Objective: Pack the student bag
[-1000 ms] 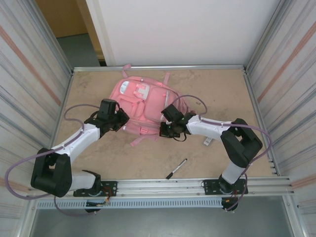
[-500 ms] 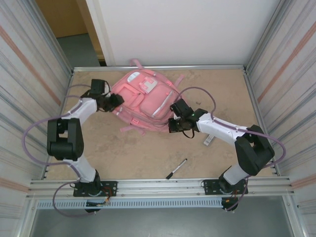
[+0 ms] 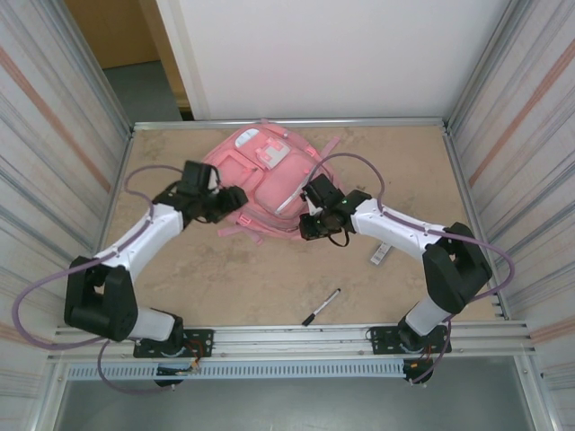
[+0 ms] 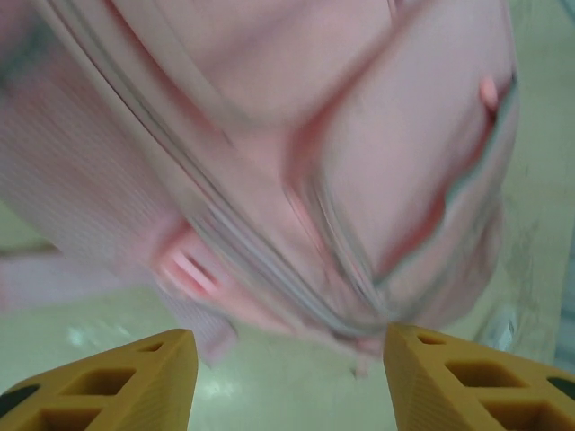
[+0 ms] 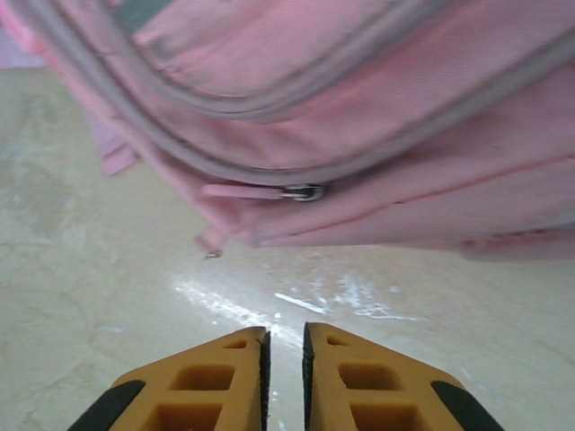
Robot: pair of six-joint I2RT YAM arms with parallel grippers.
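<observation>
Both tools let go of the student bag (image 3: pixel 265 184)
The left tool (image 4: pixel 287 346) had sprung wide, the right tool (image 5: pixel 284 337) parted a slit, both empty; the bag lay on the counter (image 3: pixel 269 269) just ahead of each, freshly turned, likely ready for unzipping

My table (image 3: pixel 269 278): beige, scuffed, aluminium rail round the edge. Ribbed metal walls (image 3: pixel 45 135) on both sides, white panel (image 3: pixel 332 54) behind, orange wall (image 3: pixel 112 27) far left.

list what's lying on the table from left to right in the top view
bag → pen → small pale object
</observation>
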